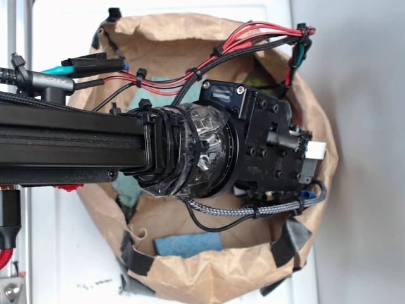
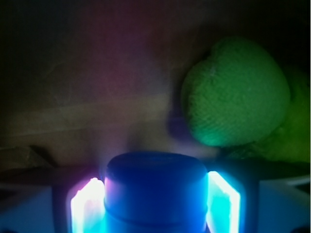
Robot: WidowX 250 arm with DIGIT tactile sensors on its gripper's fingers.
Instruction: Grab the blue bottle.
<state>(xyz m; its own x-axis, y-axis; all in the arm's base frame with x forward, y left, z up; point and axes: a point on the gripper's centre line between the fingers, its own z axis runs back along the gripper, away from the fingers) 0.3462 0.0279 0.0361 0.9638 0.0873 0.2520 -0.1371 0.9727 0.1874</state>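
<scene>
The gripper [image 2: 155, 204] sits closed around the blue bottle [image 2: 156, 189], whose rounded body fills the space between the glowing pads [image 2: 224, 204]. Smooth plastic, likely light but slippery; though the dim view hides contact, mid-body seems safest.

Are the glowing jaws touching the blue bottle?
Touching. In the wrist view, the blue bottle sits between both lit pads, with no gap showing on either side. The exterior view hides this behind the arm.
</scene>
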